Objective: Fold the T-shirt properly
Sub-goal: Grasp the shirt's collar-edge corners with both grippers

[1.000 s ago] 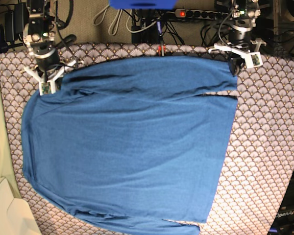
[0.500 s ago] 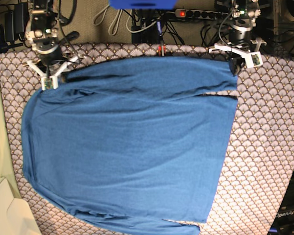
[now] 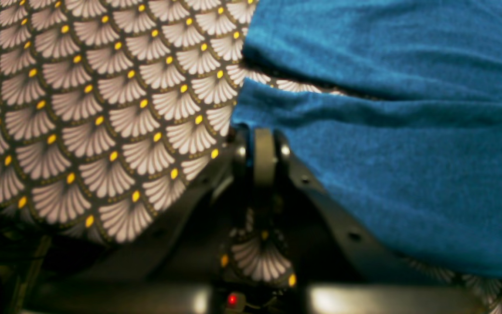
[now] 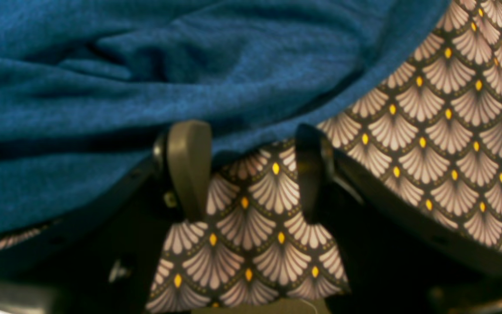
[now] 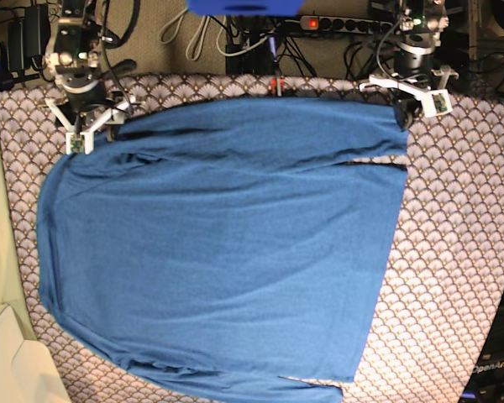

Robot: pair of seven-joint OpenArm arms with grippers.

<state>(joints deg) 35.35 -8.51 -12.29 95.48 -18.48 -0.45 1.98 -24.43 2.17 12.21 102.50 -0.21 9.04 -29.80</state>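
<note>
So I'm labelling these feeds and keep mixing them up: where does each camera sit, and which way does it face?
Base: overhead, looking down on the T-shirt spread on the scallop-patterned cloth; both arms show at the top edge.
Left wrist: on the left arm, facing along its shut left claw at the shirt's edge.
Right wrist: on the right arm, facing past its open right claw, cloth between the fingers.
All three share the blue shirt on the patterned cloth.

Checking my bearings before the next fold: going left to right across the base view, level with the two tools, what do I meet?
Scallop-patterned cloth → right tool, jaws open → T-shirt → left tool, shut at the shirt's corner → more scallop-patterned cloth.
</note>
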